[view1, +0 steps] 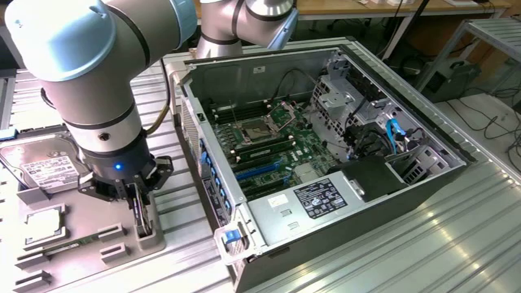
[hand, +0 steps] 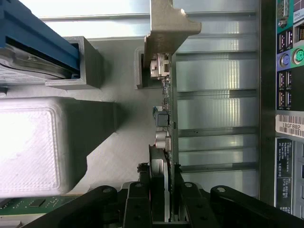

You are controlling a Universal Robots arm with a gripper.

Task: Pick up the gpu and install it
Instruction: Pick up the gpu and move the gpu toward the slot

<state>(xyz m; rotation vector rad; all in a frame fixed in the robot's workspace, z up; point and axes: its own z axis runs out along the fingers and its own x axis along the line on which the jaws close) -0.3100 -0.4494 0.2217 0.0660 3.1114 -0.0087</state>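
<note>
closest to me, on the exterior view's left, a grey fixture (view1: 82, 247) sits on the ribbed metal desk (view1: 456, 244), with a small square cpu chip (view1: 45, 223) lying in one pocket and a hard drive (view1: 41, 165) propped behind it. at the fixture's edge beside the computer, the gpu (view1: 143, 218) stands on its long edge in a slotted holder (view1: 151, 237). the arm (view1: 89, 79) comes straight down over it, and the end effector (view1: 140, 204) is closed on the card's top edge. the wrist view shows the black fingers (hand: 137, 209) pressed to either face of the board, with the silver bracket (hand: 166, 28) at the card's far end.

beyond that, the computer case (view1: 358, 61) lies on its side with the panel off and the motherboard (view1: 269, 146) exposed. i see no card seated in its slots.

so i'd put the job early: the grasp looks made, but the gpu sits low in its holder and does not look lifted. the lift, the carry across to the case and the seating in a slot are all left to do.
</note>
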